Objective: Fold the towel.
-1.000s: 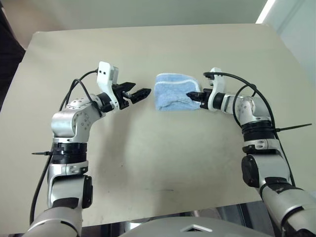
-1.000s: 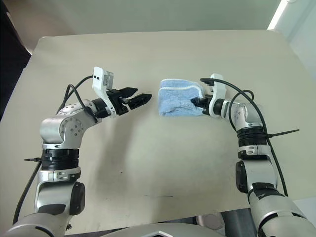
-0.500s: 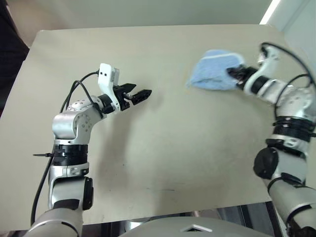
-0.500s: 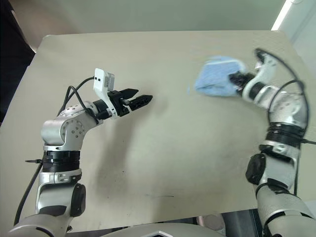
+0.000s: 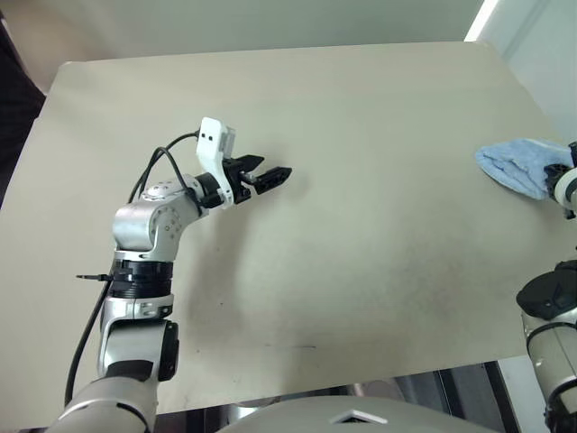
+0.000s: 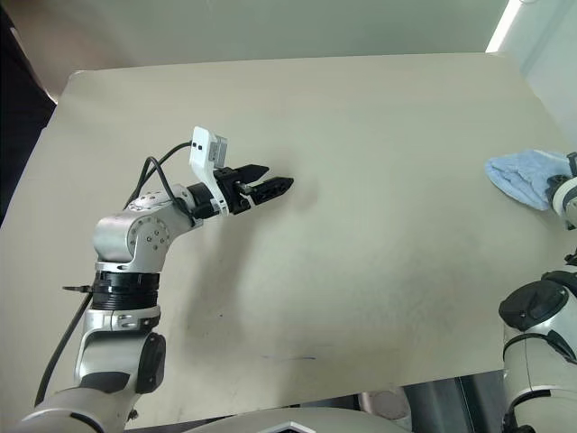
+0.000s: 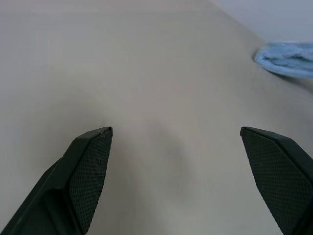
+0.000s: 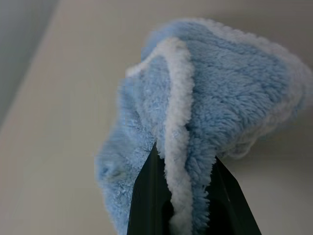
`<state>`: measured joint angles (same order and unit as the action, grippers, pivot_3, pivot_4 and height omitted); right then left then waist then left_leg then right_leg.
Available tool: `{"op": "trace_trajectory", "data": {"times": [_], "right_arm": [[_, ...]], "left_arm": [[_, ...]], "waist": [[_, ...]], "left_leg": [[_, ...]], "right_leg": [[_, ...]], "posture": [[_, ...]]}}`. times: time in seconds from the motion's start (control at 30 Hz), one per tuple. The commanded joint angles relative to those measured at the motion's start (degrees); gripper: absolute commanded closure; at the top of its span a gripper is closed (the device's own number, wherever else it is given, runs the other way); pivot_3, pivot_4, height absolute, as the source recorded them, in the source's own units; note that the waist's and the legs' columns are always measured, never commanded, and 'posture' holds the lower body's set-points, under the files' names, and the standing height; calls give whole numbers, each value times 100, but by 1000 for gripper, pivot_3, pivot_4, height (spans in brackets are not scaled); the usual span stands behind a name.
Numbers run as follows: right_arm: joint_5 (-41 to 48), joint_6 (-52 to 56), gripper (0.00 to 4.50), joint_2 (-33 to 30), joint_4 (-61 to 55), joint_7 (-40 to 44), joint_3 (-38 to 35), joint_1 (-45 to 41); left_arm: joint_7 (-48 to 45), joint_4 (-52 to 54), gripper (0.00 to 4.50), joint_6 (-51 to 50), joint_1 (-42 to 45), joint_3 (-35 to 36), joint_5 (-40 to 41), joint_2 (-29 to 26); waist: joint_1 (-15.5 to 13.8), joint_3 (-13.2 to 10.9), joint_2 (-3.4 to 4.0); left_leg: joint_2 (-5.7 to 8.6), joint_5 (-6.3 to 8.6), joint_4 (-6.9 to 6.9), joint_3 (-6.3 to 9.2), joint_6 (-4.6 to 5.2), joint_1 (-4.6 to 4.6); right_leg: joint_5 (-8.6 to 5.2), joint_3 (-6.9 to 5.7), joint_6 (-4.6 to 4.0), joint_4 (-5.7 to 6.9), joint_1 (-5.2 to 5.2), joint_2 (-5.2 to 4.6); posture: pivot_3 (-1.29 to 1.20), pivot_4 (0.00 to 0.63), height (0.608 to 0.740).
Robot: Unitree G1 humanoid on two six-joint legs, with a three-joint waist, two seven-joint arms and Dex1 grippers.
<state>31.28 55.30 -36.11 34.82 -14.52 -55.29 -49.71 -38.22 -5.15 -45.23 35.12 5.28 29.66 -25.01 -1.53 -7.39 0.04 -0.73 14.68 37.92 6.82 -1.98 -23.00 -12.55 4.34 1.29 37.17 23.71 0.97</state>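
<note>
The towel [image 5: 521, 166], light blue terry with a whitish edging, is bunched in a folded wad at the table's right edge. My right gripper [image 8: 183, 164] is shut on it, pinching its stitched edge between the black fingers [image 8: 146, 196]. I cannot tell whether the wad rests on the tabletop or hangs just above it. My left gripper [image 5: 270, 176] hovers open over the left middle of the table, pointing toward the right with nothing between its fingers [image 7: 90, 166]. It stands far from the towel [image 7: 286, 58].
The beige table [image 5: 361, 271] carries nothing else in view. Its right edge runs just past the towel, and its front edge lies near me. A dark area borders the table on the far left.
My right gripper has swung the towel from the table's middle out to the right edge, still shut on it. The left gripper has stayed open and roughly in place.
</note>
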Motion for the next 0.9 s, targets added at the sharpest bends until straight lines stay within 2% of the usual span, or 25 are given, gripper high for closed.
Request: {"op": "trace_trajectory", "data": {"times": [0.03, 0.1, 0.13, 0.17, 0.5, 0.77, 0.87, 0.9], "right_arm": [[57, -71, 4483, -52, -131, -153, 23, 93], [-46, -90, 4483, -99, -188, -172, 182, 188], [-64, -93, 3885, -123, -226, -128, 263, 221], [-68, -81, 3701, -144, -262, -82, 343, 243], [-114, -41, 136, -122, -838, -186, 673, 400], [-654, -519, 34, -200, -1607, -418, 1087, 786], [-1060, -1269, 34, -393, -2036, 283, 1867, 1063], [-1114, -1552, 34, -461, -2324, 894, 2374, 1158]], "left_arm": [[-29, 107, 0, 71, 74, 11, 18, 13], [-34, 152, 0, 53, 26, 38, 31, -2], [-32, 179, 0, 44, -2, 50, 39, -10], [-28, 200, 0, 36, -25, 59, 45, -14], [31, 285, 0, -3, -94, 75, 76, 26], [4, 202, 0, 46, -47, 8, 14, 62], [-25, 170, 0, 92, -23, -1, -35, 25], [-54, 154, 0, 119, -6, -7, -54, 0]], "waist": [[-2, 0, 0], [-2, 0, 0], [-2, 0, 0], [-2, 0, 0], [-6, 0, 1], [-6, 0, 1], [1, -1, 3], [7, -1, 4]], "left_leg": [[1, 1, 1, -1, 1, -1], [1, 2, 3, -6, 4, -1], [1, 3, 3, -11, 5, -1], [1, 4, 3, -14, 7, -1], [0, 13, 5, -42, 22, -1], [0, 18, 8, -61, 31, -1], [0, 23, 9, -65, 40, -1], [0, 24, 10, -70, 41, -1]], "right_leg": [[-1, 3, 4, -1, 0, 0], [-2, 9, 8, -4, 0, 0], [-2, 14, 11, -6, 0, -1], [-2, 16, 12, -7, 1, -1], [-3, 35, 21, -10, 7, -2], [-5, 46, 28, -11, 10, -5], [-6, 48, 30, -11, 12, -7], [-5, 51, 31, -10, 13, -7]], "posture": [[0, 150, 740], [0, 150, 740], [0, 150, 740], [0, 150, 740], [0, 150, 740], [0, 150, 740], [0, 150, 740], [0, 150, 740]]}}
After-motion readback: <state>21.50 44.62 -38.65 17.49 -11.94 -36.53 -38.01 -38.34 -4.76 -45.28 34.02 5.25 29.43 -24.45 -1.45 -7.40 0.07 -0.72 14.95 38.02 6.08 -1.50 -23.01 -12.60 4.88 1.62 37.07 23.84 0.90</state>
